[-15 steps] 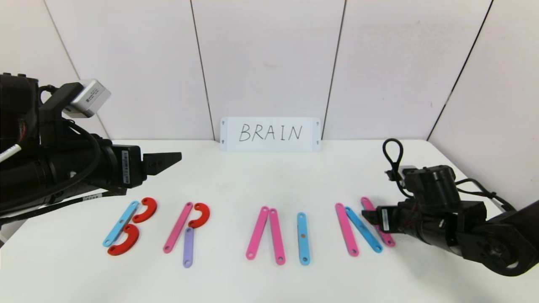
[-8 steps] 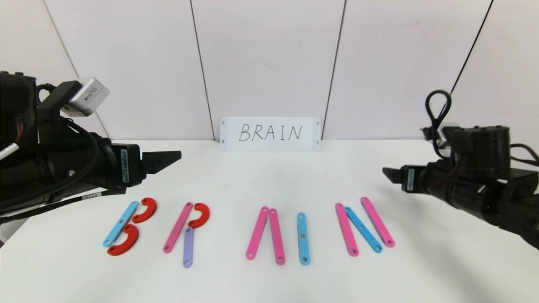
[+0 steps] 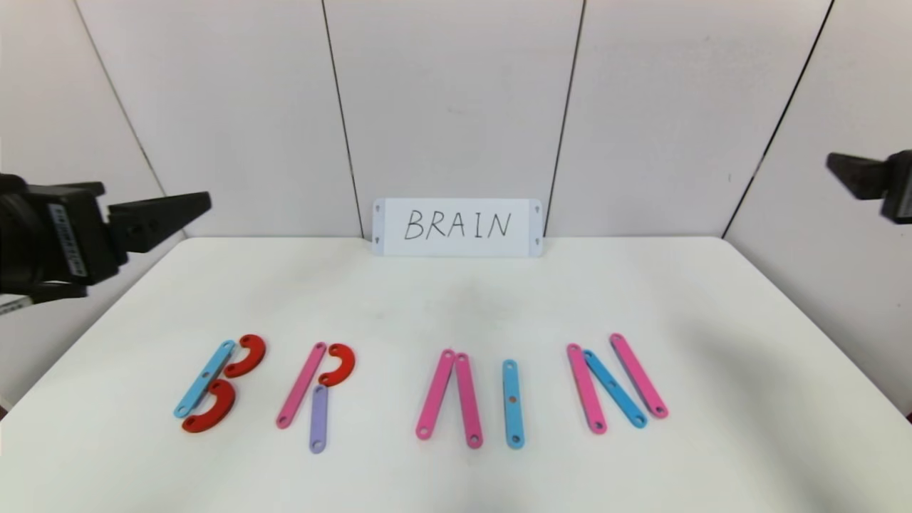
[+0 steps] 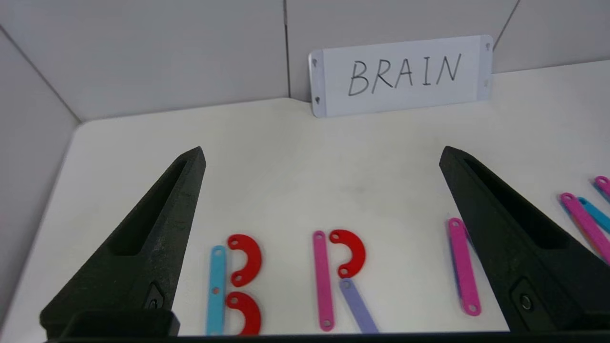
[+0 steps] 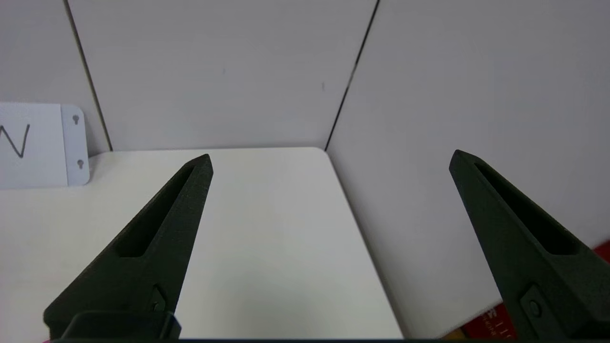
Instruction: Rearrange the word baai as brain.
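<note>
Flat plastic strips and red curves spelling brain [image 3: 420, 388] lie in a row at 6 o'clock on the white bench [image 3: 456, 299], copying the handwritten white card [image 3: 457, 226] at 12. Left gripper [image 3: 160, 214] at 9 and right gripper [image 3: 855, 174] at 3 hang clear, both spread, empty; word looks finished.

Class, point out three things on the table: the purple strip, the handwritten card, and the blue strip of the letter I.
purple strip [image 3: 318, 418]: head view, middle of the strip.
card [image 3: 457, 226]: head view, centre, on the writing.
blue strip [image 3: 513, 403]: head view, mid-length.
</note>
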Controlling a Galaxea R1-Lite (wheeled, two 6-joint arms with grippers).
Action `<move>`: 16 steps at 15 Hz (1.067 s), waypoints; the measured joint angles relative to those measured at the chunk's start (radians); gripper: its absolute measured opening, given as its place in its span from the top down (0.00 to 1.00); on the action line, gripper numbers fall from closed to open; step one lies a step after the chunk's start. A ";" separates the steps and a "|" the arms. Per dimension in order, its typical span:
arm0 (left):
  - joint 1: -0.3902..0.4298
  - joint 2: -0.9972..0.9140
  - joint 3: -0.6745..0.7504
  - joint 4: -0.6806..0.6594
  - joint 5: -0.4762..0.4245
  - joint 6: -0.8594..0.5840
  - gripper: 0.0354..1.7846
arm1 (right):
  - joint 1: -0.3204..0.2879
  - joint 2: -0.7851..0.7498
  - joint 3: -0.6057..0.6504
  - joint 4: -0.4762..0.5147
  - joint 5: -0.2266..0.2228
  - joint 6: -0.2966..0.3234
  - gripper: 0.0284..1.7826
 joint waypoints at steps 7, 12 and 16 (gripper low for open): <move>0.001 -0.329 -0.136 0.351 0.073 0.109 0.04 | -0.049 -0.395 -0.200 0.432 0.000 -0.073 0.02; 0.073 -0.555 -0.133 0.548 0.047 0.101 0.04 | -0.085 -0.646 -0.207 0.591 0.007 -0.111 0.02; 0.264 -0.682 -0.129 0.672 -0.109 0.093 0.04 | -0.132 -0.801 -0.202 0.678 0.011 -0.124 0.03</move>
